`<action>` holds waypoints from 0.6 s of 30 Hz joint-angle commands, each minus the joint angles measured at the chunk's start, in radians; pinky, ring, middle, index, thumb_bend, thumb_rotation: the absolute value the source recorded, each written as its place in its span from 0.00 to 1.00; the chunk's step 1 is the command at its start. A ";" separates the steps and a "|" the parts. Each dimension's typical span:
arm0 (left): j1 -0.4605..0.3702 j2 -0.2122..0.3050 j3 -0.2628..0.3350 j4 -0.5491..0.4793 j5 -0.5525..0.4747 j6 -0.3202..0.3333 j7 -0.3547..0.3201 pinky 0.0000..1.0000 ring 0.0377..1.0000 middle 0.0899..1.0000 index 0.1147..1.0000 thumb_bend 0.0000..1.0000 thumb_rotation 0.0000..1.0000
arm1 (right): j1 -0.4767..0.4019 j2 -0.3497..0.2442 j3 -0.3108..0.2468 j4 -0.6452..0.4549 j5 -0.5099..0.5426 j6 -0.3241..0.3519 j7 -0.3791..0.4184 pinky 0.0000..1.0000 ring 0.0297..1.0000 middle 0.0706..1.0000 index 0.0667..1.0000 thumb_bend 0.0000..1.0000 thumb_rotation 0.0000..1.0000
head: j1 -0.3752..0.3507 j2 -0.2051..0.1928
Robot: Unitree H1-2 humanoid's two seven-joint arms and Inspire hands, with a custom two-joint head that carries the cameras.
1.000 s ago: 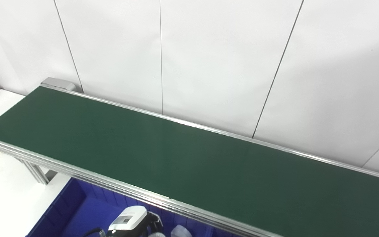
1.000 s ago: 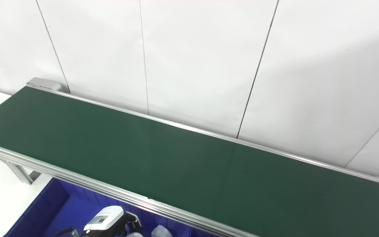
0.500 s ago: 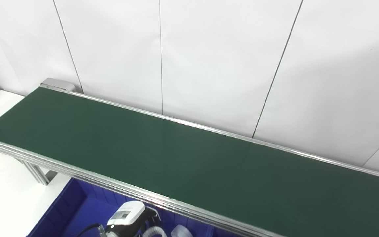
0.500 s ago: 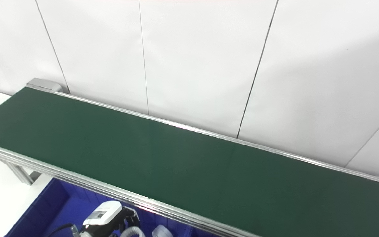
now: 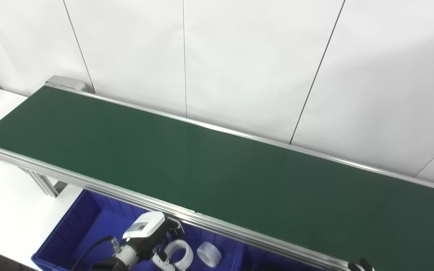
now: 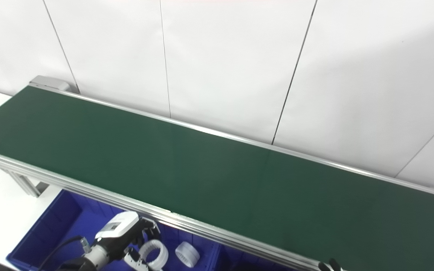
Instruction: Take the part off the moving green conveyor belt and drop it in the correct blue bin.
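Two white rings showed at six o'clock: my left robot hand (image 5: 147,246) clamped one ring (image 5: 179,254) over the bin (image 5: 70,241), another ring (image 5: 208,254) lay inside. I'd release low, clear of the belt (image 5: 217,177). Right robot hand (image 5: 360,265): barely visible, state unclear.

Camera tilted downward, more of the blue bin (image 5: 70,233) in view, left hand (image 5: 147,241) now fully visible over it holding a white ring (image 5: 179,254), right hand's fingertips (image 5: 360,265) newly showing at the bottom edge.
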 commanded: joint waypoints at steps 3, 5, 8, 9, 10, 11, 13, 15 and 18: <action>-0.019 0.020 0.012 -0.025 -0.008 -0.016 0.014 0.44 0.41 0.45 0.45 0.48 0.00 | 0.006 0.006 -0.002 -0.035 0.005 -0.051 0.002 0.76 0.82 0.87 0.93 0.48 0.90 | -0.003 0.003; -0.019 0.019 0.013 -0.029 -0.010 -0.008 0.006 0.46 0.41 0.44 0.44 0.48 0.00 | 0.008 0.006 0.000 -0.039 0.004 -0.050 0.005 0.77 0.82 0.87 0.94 0.47 0.90 | -0.004 0.005; -0.018 0.024 0.014 -0.042 -0.006 -0.006 -0.003 0.45 0.42 0.45 0.44 0.48 0.00 | 0.012 0.009 0.001 -0.046 0.011 -0.050 0.009 0.77 0.82 0.87 0.94 0.47 0.89 | -0.008 0.016; -0.016 0.026 0.015 -0.047 -0.006 -0.008 -0.004 0.44 0.42 0.45 0.44 0.48 0.00 | 0.014 0.010 0.002 -0.049 0.012 -0.051 0.009 0.76 0.82 0.87 0.94 0.46 0.89 | -0.010 0.022; -0.016 0.028 0.016 -0.049 -0.006 -0.012 -0.003 0.44 0.41 0.44 0.44 0.48 0.00 | 0.016 0.010 0.003 -0.053 0.011 -0.051 0.008 0.76 0.81 0.87 0.94 0.46 0.89 | -0.011 0.025; -0.014 0.029 0.017 -0.052 -0.005 -0.012 -0.003 0.44 0.41 0.44 0.44 0.48 0.00 | 0.017 0.010 0.003 -0.056 0.012 -0.052 0.009 0.76 0.81 0.87 0.94 0.46 0.89 | -0.012 0.030; -0.012 0.030 0.018 -0.059 0.003 -0.007 -0.002 0.44 0.41 0.44 0.44 0.48 0.00 | 0.020 0.009 0.002 -0.059 0.014 -0.052 0.010 0.76 0.81 0.87 0.94 0.45 0.88 | -0.013 0.035; -0.010 0.030 0.018 -0.064 0.009 -0.002 -0.002 0.43 0.41 0.45 0.45 0.48 0.00 | 0.022 0.008 0.000 -0.061 0.014 -0.051 0.010 0.76 0.81 0.87 0.93 0.47 0.87 | -0.013 0.037; -0.009 0.028 0.019 -0.071 0.007 0.008 -0.010 0.43 0.41 0.45 0.45 0.48 0.00 | 0.025 0.004 -0.004 -0.062 0.021 -0.050 0.015 0.75 0.80 0.85 0.92 0.50 0.86 | -0.011 0.042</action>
